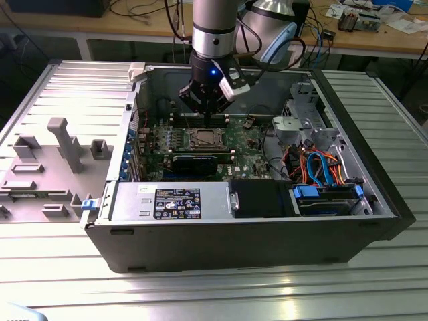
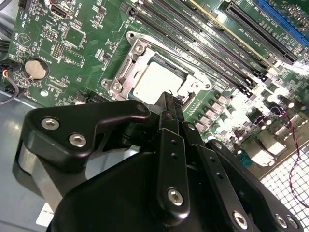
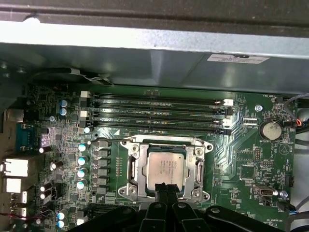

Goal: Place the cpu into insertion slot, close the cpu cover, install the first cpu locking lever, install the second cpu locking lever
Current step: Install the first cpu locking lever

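The cpu (image 3: 166, 167) lies flat in the insertion slot (image 3: 199, 170) on the green board, its silver-grey top showing in both wrist views (image 2: 155, 79). The cpu cover (image 3: 141, 170) lies down around it as a silver frame. A thin locking lever (image 3: 145, 139) runs along the socket's side toward the memory slots. My gripper (image 3: 166, 186) hangs just above the socket's edge away from those slots, fingers pressed together and holding nothing. Its tip (image 2: 172, 98) points down at the cover's rim. In the exterior view the gripper (image 1: 212, 115) is inside the open case, over the socket (image 1: 204, 138).
Long black memory slots (image 3: 154, 115) lie beside the socket, and a coin battery (image 3: 271, 129) sits nearby. A black graphics card (image 1: 195, 162), a power supply (image 1: 170, 200) and a drive cage with blue and orange cables (image 1: 321, 170) fill the case. Grey fixtures (image 1: 63, 144) stand outside, on the exterior view's left.
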You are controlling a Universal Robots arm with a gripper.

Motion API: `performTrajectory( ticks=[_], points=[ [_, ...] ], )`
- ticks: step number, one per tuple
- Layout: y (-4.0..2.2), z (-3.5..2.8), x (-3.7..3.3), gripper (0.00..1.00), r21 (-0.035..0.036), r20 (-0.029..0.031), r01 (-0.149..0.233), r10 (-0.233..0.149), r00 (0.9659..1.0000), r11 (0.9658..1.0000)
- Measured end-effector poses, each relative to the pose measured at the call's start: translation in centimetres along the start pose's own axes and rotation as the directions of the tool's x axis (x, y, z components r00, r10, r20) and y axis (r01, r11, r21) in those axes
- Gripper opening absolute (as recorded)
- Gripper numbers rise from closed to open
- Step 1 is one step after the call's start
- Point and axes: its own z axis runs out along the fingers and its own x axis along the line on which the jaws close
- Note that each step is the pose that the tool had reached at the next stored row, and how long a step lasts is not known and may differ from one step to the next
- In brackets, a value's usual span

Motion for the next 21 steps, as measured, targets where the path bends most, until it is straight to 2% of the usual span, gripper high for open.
performTrajectory(
  ticks=[9,21],
  points=[
    [0.00,0.00,0.00,0.11,0.0004,0.0009,0.038,-0.038,0.9993,0.9993],
    [0.00,0.00,0.00,0.11,0.0009,0.0022,0.093,-0.093,0.9956,0.9956]
  ],
)
